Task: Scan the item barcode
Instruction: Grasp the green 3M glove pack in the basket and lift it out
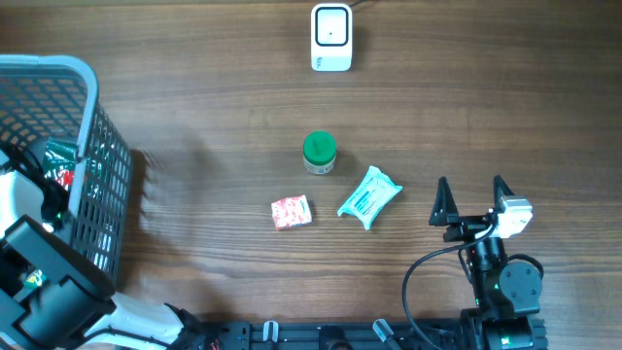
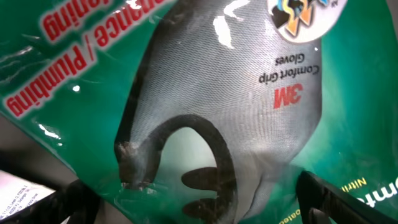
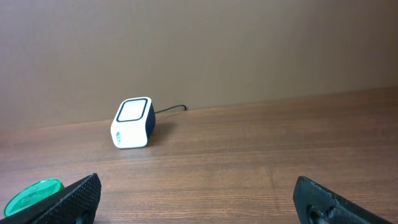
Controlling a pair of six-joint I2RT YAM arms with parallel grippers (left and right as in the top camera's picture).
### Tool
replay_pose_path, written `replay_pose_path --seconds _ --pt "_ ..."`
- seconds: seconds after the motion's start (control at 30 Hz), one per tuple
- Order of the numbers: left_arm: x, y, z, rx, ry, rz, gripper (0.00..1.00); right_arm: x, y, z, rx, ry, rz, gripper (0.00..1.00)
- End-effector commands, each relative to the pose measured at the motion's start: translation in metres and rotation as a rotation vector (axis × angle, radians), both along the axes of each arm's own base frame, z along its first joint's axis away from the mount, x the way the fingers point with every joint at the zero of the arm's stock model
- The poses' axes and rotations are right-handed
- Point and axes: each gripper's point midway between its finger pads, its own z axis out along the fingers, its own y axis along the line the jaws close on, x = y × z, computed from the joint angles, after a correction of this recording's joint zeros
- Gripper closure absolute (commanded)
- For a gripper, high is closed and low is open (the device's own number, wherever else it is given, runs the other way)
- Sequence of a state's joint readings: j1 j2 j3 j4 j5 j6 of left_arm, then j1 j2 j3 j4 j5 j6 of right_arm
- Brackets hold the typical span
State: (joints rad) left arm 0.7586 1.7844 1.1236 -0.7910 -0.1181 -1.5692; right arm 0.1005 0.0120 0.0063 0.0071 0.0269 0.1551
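Right arm (image 1: 505,287) finished in black; white camera block (image 1: 513,216) mounted at wrist, black cable (image 1: 407,285) looped alongside (green LED lit on one joint). Right gripper (image 1: 470,185) fingers black, wedge-shaped. Left arm (image 1: 49,277) black, white shell.

A grey mesh basket (image 1: 97,165) stands at the left edge of the wooden tabletop (image 1: 204,107), its rim partly cut off by the picture. Near the middle of the tabletop a small jar (image 1: 319,152) with a green lid stands upright. Nearer the front edge lie a red-and-white packet (image 1: 291,212) and, to its right and apart from it, a teal-and-white packet (image 1: 369,197) lying askew.
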Motion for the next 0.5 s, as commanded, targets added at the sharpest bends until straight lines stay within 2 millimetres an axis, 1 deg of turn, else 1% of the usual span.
replay_pose_path --seconds 0.0,0.03,0.07,0.13,0.17,0.2,0.23,0.27,0.3,0.33,0.4,0.43,0.47 --pt "-0.028 -0.012 -0.050 -0.060 0.156 0.009 0.84 0.000 0.001 0.001 0.004 -0.004 0.005 0.00" --pt "-0.029 -0.011 -0.051 -0.054 0.165 0.009 0.96 0.000 0.001 0.001 0.005 -0.003 0.005 0.00" --pt "-0.028 -0.005 -0.050 -0.026 0.167 0.007 0.96 0.000 0.001 0.001 0.004 -0.004 0.005 0.00" --pt "-0.018 0.008 -0.047 0.028 0.148 -0.072 0.96 0.000 0.001 0.001 0.004 -0.004 0.005 0.00" --pt "-0.006 0.020 -0.036 0.060 0.124 -0.149 0.96 0.000 0.001 0.001 0.004 -0.004 0.005 0.00" --pt "0.004 0.026 -0.026 0.080 0.102 -0.196 0.96 0.000 0.001 0.001 0.004 -0.004 0.005 0.00" --pt "0.016 0.033 -0.009 0.103 0.070 -0.255 0.96 0.000 0.001 0.001 0.004 -0.004 0.005 0.00" --pt "0.033 0.041 0.020 0.137 0.015 -0.317 0.96 0.000 0.001 0.001 0.004 -0.004 0.005 0.00" --pt "0.051 0.048 0.063 0.186 -0.057 -0.399 0.96 0.000 0.001 0.001 0.004 -0.004 0.005 0.00" --pt "0.060 0.049 0.093 0.219 -0.102 -0.446 0.96 0.000 0.001 0.001 0.004 -0.004 0.005 0.00" --pt "0.071 0.043 0.144 0.266 -0.193 -0.518 0.96 0.000 0.001 0.001 0.004 -0.004 0.005 0.00" --pt "0.079 0.032 0.175 0.285 -0.280 -0.580 0.96 0.000 0.001 0.001 0.004 -0.004 0.005 0.00" --pt "0.081 0.025 0.188 0.287 -0.321 -0.597 0.96 0.000 0.001 0.001 0.004 -0.004 0.005 0.00"
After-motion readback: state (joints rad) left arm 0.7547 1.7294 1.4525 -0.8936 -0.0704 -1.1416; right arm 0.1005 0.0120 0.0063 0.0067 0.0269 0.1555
